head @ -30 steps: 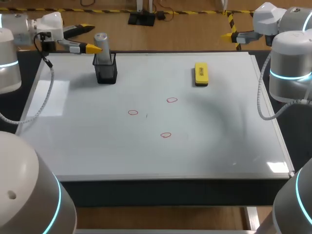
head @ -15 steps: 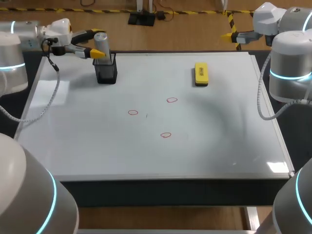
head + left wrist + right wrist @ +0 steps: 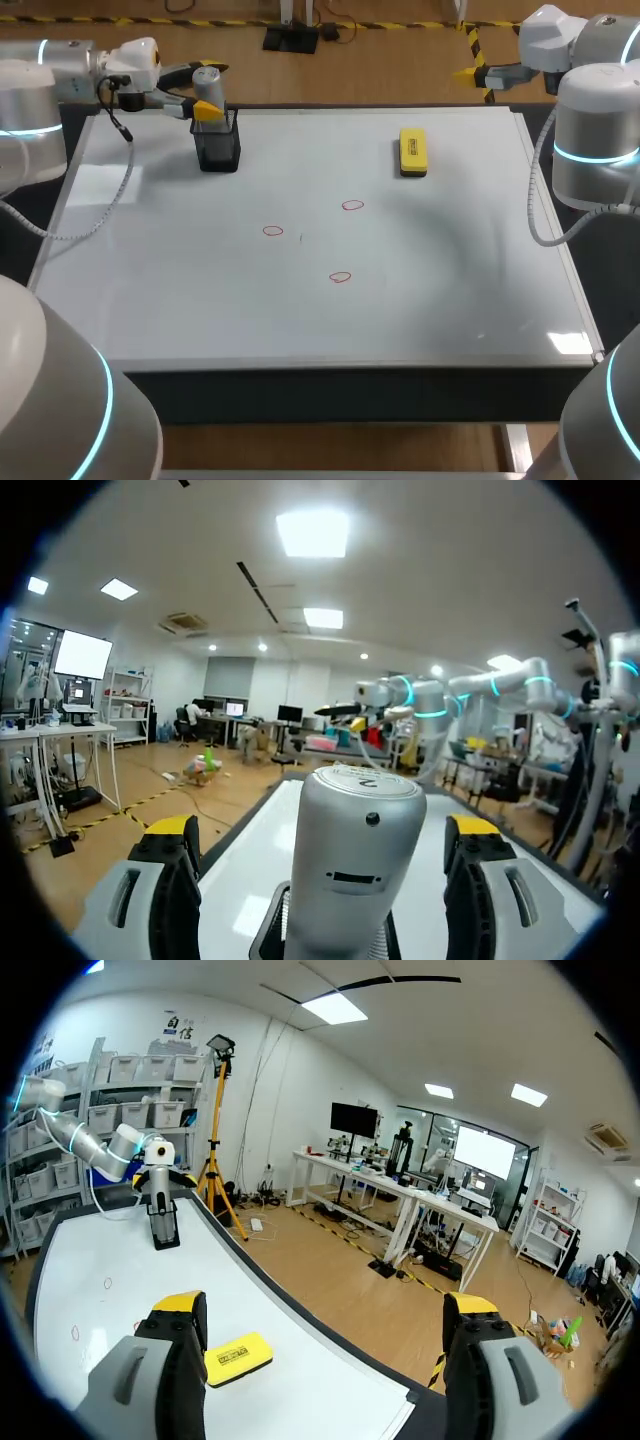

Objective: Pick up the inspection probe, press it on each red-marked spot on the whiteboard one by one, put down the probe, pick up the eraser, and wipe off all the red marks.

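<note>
The grey cylindrical probe [image 3: 208, 84] stands upright in a black holder [image 3: 218, 148] at the whiteboard's [image 3: 450, 290] far left. My left gripper [image 3: 206, 90] is open around the probe's top, one yellow-tipped finger on each side. In the left wrist view the probe [image 3: 352, 870] fills the space between the fingers [image 3: 170, 880], with gaps on both sides. The yellow eraser [image 3: 412, 151] lies at the far right. Three red marks [image 3: 273, 231] [image 3: 352, 205] [image 3: 340, 277] sit mid-board. My right gripper [image 3: 468, 72] hangs open beyond the far right corner, holding nothing; its wrist view shows the eraser [image 3: 238, 1357] ahead of the fingers.
The near half of the whiteboard [image 3: 300, 330] carries nothing but one of the red marks and glare patches. The board's raised frame [image 3: 560, 250] runs along the right side, close to my right arm's base.
My left gripper has moved right, from beside the holder to straddling the probe's top. The right arm, eraser and marks are unchanged.
</note>
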You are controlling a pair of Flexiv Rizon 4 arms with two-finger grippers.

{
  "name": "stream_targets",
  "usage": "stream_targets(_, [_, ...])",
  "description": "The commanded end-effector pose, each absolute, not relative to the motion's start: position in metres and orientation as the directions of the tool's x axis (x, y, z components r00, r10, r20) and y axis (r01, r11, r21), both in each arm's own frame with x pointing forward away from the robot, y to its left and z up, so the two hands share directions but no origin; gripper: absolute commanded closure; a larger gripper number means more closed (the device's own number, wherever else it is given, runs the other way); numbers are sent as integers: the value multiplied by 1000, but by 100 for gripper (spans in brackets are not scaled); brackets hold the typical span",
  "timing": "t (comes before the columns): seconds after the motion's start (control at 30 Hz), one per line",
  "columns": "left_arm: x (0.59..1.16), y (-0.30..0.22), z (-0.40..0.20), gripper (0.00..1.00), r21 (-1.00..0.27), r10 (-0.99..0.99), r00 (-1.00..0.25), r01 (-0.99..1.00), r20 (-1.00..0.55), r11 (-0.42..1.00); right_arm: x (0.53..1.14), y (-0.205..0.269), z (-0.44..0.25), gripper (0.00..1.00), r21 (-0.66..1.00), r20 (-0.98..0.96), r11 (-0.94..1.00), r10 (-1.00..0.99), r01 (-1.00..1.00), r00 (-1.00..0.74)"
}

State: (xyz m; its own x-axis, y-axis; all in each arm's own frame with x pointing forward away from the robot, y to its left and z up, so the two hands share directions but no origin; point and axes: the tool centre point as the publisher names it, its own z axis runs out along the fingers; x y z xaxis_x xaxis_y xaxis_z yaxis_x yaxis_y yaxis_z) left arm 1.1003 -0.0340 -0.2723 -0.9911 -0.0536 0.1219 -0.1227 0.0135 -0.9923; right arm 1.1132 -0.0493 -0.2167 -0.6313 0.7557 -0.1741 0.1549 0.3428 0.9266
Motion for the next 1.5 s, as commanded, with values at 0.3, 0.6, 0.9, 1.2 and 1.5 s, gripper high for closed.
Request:
stream_targets(0.3, [1088, -35, -271, 68, -994, -48, -993, -109, 108, 20, 1114, -50, -217, 0, 926, -174, 344, 755, 156, -632])
stream_targets(0.6, [1084, -32, -271, 100, -996, -34, -995, -94, 93, 7, 1114, -50, -217, 0, 926, -174, 344, 755, 156, -632])
stream_targets(0.9, [1083, -31, -259, 100, -998, -49, -996, -70, 70, -5, 1114, -50, -217, 0, 926, -174, 344, 755, 156, -632])
stream_targets(1.2, [1084, -32, -245, 100, -998, -55, -997, -55, 56, -8, 1114, -50, -217, 0, 926, -174, 344, 755, 156, -632])
stream_targets(1.5, [1083, -35, -229, 100, -999, -51, -998, -31, 30, 22, 1114, -50, -217, 0, 926, -174, 344, 755, 156, -632])
